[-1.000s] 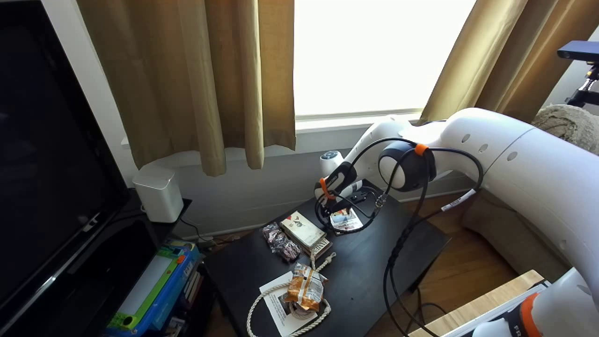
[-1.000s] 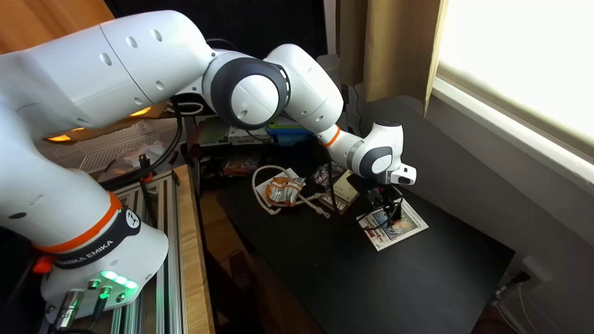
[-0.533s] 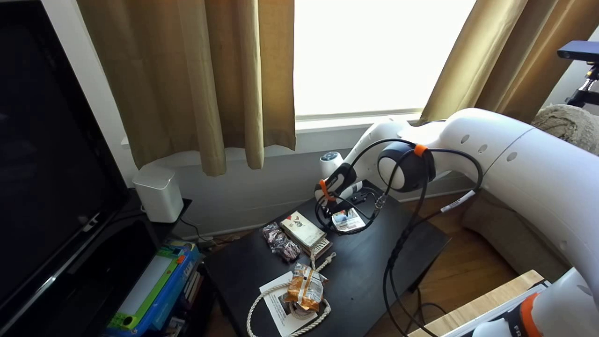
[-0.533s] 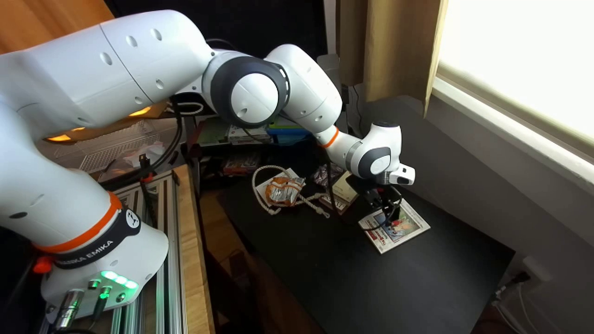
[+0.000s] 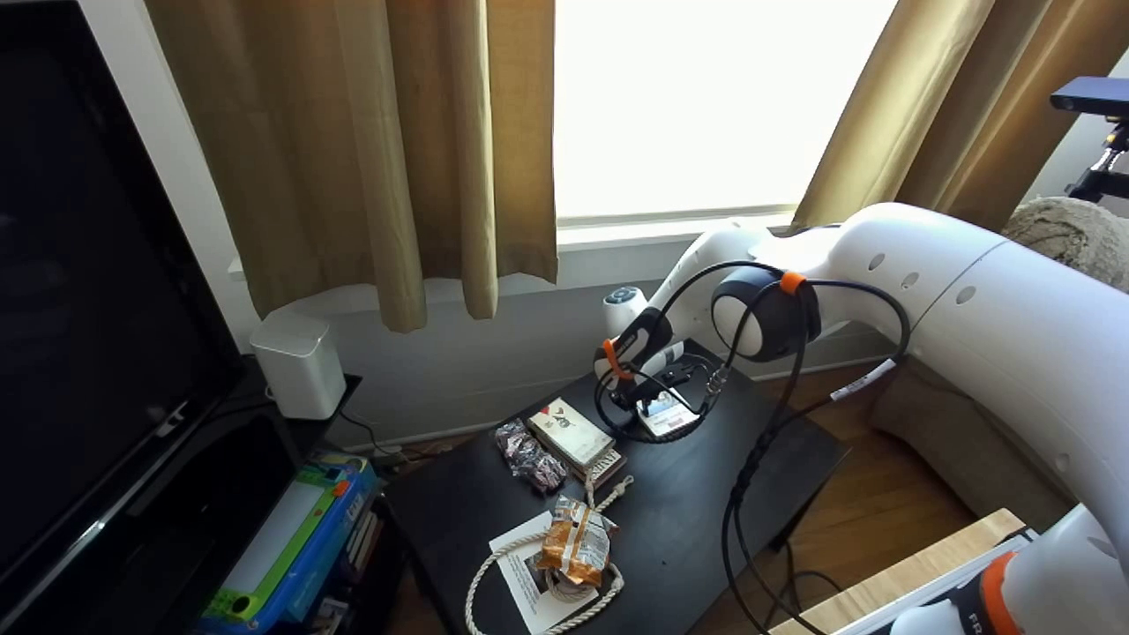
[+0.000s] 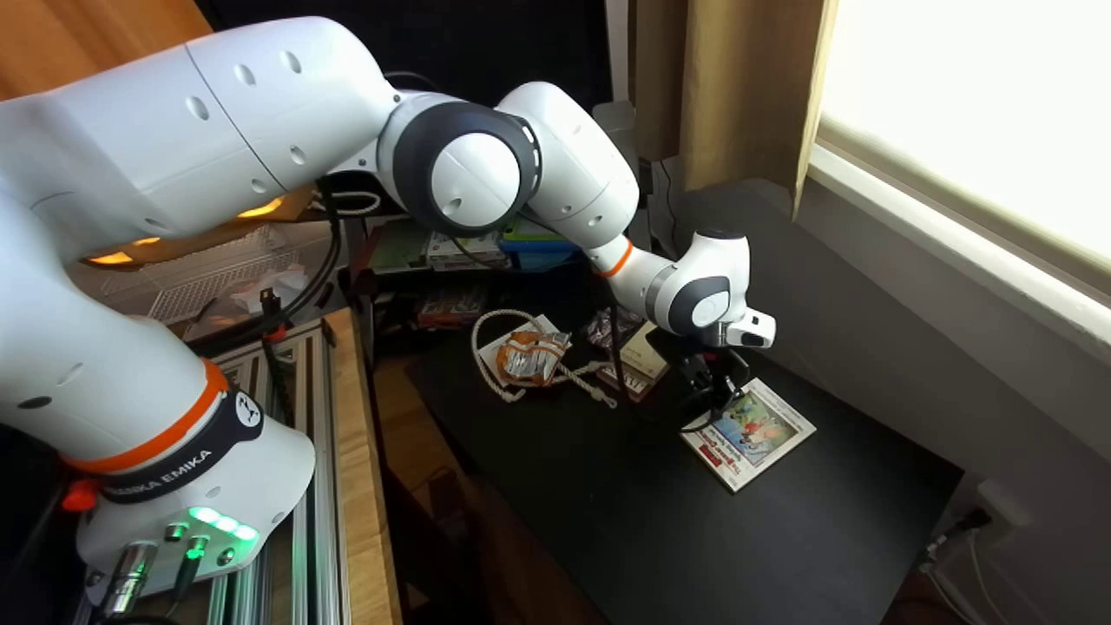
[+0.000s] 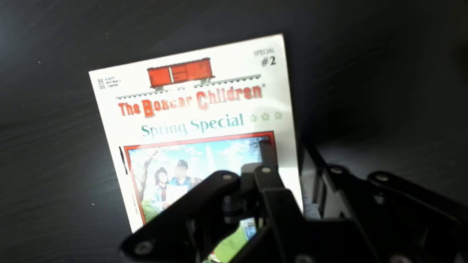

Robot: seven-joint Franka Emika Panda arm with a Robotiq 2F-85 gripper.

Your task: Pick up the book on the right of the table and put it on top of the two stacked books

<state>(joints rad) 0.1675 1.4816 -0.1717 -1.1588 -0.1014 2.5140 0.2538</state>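
The book [image 7: 190,84], white-bordered with a coloured picture panel, lies on the black table [image 6: 764,555] beneath my gripper; both exterior views show it, as with the cover [image 6: 764,434]. In the wrist view my gripper [image 7: 286,157] points down at its right long edge. One finger [image 7: 272,182] stands over the cover picture, the other beside that edge, with a narrow gap between them. Whether the fingers touch the book cannot be told. The two stacked books [image 5: 573,434] rest beside it on the table, partly covered by the arm in an exterior view [image 6: 645,351].
A dark wrapped packet [image 5: 529,456] lies against the stack. Nearby are an orange snack bag [image 5: 575,540], a looped rope [image 5: 474,586] and a white sheet [image 5: 522,573]. The wall and window sill [image 6: 955,269] run along the table's far side. Cables hang from the arm.
The jaws have narrowed. The book has slid over the table, away from the stacked books, showing more of its cover. The arm has barely shifted.
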